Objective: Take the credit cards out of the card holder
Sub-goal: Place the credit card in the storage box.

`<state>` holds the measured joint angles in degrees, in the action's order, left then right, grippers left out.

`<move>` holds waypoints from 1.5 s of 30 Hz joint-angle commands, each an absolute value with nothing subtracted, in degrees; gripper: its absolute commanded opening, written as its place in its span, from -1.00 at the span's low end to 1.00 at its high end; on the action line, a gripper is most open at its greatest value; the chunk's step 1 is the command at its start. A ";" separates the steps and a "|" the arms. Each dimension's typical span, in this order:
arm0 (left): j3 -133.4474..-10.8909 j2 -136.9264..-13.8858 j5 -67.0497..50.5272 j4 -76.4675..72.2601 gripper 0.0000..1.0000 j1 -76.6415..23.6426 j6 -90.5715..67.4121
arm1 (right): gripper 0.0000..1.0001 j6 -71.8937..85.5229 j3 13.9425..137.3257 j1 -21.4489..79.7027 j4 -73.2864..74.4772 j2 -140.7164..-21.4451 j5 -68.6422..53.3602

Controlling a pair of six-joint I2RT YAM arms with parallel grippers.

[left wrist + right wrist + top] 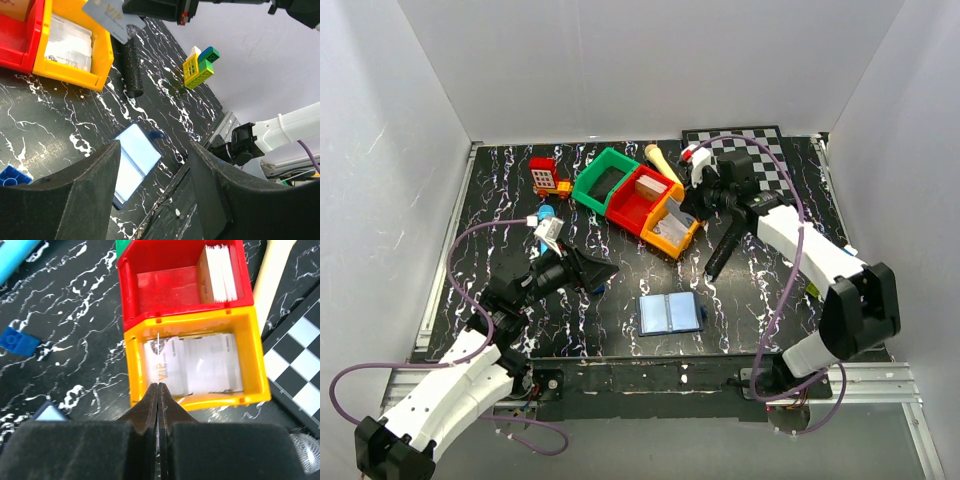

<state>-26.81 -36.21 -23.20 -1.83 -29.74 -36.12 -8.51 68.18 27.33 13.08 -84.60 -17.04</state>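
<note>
Closest to the front edge of the table [760, 300], the card holder [670, 313] is lying opened flat with its two pale panels facing up; I am not making out whether any card is sitting in them. Just left of the card holder, the left gripper [598, 272] is hovering with its fingers spread apart and nothing between them. Beyond the card holder, the right gripper [158, 389] is pinching a grey credit card [112, 20] by its edge, fingers pressed together on it, above the yellow bin [252, 355], which is already holding pale sheets [210, 365]. The danger, I am thinking, is sitting in the drop. The card seems to be hanging close to the bin wall farthest from the card holder, so a release from up there could be sending it off the rim and onto the table. The left fingers, if they are sinking carelessly, could also be shoving the card holder aside.
</note>
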 commanded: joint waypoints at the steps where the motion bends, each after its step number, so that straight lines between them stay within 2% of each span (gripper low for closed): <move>1: -26.54 -36.56 -22.67 -0.35 0.09 -29.53 -37.27 | -0.97 -17.65 75.92 25.05 15.10 -90.42 -22.22; 5: -27.07 -36.21 -22.41 2.90 0.08 -29.53 -35.95 | -0.97 -19.42 79.19 23.73 18.90 -95.35 -26.80; 16: -28.13 -38.40 -23.38 3.08 0.08 -29.53 -34.80 | -0.97 -19.07 75.76 24.08 16.08 -99.66 -28.47; 45: -27.60 -43.15 -24.43 0.35 0.07 -29.53 -35.86 | -0.97 -17.67 82.00 26.81 22.32 -110.39 -26.54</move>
<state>-26.72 -42.92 -23.57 1.26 -29.74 -36.01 -18.13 79.42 26.63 20.99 -109.91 -27.31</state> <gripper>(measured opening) 0.534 0.022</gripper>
